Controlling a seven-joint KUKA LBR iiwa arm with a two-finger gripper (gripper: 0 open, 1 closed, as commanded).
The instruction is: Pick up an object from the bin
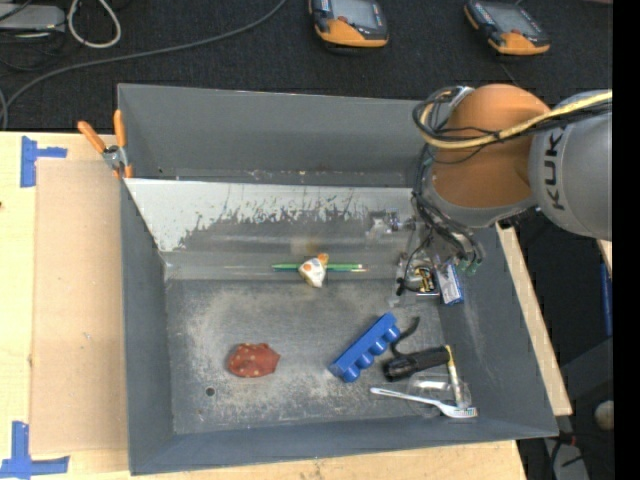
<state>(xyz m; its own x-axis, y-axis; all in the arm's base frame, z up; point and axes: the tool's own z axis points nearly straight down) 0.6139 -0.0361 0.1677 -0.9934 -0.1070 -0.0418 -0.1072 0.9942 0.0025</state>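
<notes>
We find the gripper (pixel 420 273) low in the grey metal bin (pixel 250 138), near the blue ridged plastic block (pixel 365 348), on its far side; we cannot tell how wide the claw stands or whether it grasps anything.

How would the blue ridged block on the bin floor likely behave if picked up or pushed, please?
The blue ridged block looks like moulded plastic, so it is probably stiff and light. Lying flat, it would likely slide rather than roll. The black-handled tool close beside it might shift too.
</notes>
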